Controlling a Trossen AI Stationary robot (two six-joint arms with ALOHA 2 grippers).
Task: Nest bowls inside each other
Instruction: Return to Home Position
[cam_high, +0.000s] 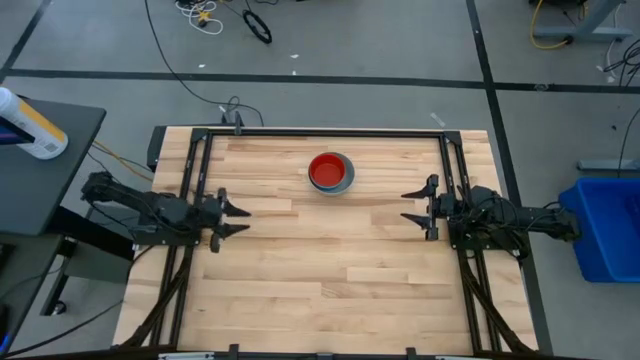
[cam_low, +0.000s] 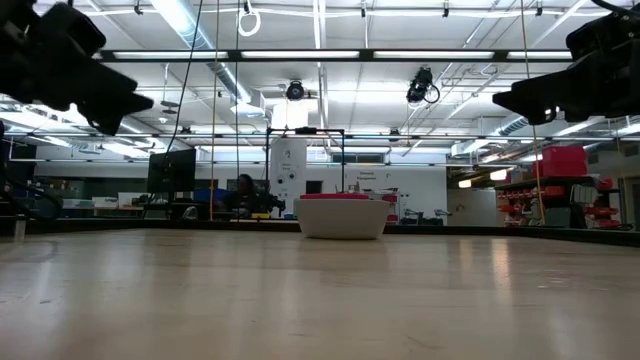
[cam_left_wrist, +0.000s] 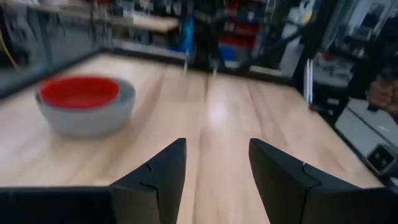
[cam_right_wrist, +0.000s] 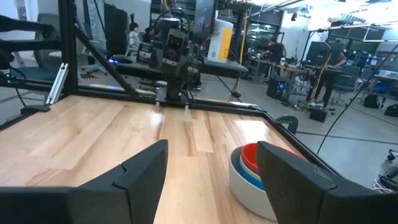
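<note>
**Task status: nesting**

1. Bowl location. One stack of bowls stands on the tabletop, toward the far edge and roughly midway between the two arms. No loose bowl shows anywhere else on the tabletop in any view.

2. Stack make-up. The grey bowl is the outer shell and rests directly on the wood. The red bowl sits innermost, its rim just above the grey rim. The right wrist view shows the layers edge-on: a yellow rim and a light blue rim lie between red and grey. A dark blue rim cannot be made out separately. The stack looks level, with no bowl tilted.

3. Left hand. Released, fingers spread, nothing between them. It hovers near the left side of the tabletop, well apart from the stack, pointing inward.

4. Right hand. Released, fingers spread, empty. It hovers near the right side of the tabletop, also clear of the stack.

5. Assessment. The nesting appears complete: every bowl that can be seen is inside the grey one. No grasp or placement remains. The only work left is judged to be parking both arms at rest. Neither hand is positioned to disturb the stack.
</note>
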